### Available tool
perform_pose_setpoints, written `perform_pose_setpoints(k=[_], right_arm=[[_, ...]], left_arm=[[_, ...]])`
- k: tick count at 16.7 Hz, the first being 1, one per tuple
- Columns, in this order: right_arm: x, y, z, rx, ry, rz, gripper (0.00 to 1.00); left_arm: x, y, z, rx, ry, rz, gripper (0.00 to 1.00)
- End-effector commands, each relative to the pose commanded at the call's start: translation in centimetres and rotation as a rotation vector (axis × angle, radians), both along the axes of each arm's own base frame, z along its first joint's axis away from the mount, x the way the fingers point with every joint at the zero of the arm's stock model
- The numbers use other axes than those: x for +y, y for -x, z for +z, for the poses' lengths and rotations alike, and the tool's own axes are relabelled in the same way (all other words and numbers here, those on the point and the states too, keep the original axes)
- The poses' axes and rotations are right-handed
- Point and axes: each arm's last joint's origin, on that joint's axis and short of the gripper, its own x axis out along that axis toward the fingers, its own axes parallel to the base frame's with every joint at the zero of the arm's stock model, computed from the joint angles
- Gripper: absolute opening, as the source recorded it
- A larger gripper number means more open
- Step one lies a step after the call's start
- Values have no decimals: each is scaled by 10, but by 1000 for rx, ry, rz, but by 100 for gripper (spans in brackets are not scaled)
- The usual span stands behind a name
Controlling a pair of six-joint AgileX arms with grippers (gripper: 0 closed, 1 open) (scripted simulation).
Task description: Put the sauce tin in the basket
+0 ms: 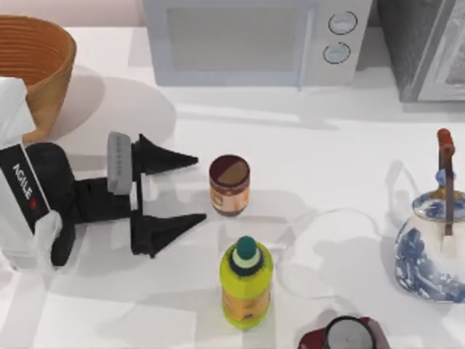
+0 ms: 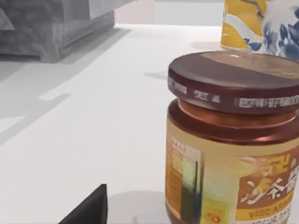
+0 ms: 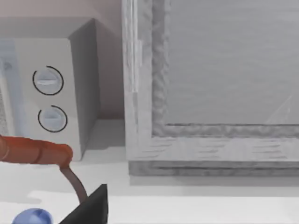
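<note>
The sauce tin is a short can with a dark maroon top and an orange-brown label, standing upright near the table's middle. My left gripper lies just left of it, open, with its two black fingers pointing at the tin and not touching it. In the left wrist view the sauce tin looms close, beside one dark fingertip. The tan wicker basket stands at the far left corner, behind my left arm. My right gripper is parked off to the right, one fingertip set wide to the side, open and holding nothing.
A yellow-green bottle with a green cap stands just in front of the tin. A blue-and-white teapot with a red handle sits at the right. A microwave and a grey cabinet line the back. A dark red round thing is at the front edge.
</note>
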Motion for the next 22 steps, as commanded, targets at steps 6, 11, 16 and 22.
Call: perform_pose_setpoints(k=[6, 11, 16, 22], right_arm=[[0, 0, 0, 0, 0, 0, 100], [0, 0, 0, 0, 0, 0, 100], [0, 0, 0, 0, 0, 0, 100], [0, 0, 0, 0, 0, 0, 100]], left_arm=[[-4, -1, 0, 0, 0, 3, 100], [-47, -7, 0, 0, -1, 0, 100], [-69, -9, 0, 0, 0, 0, 100], [-69, -9, 0, 0, 0, 0, 70]])
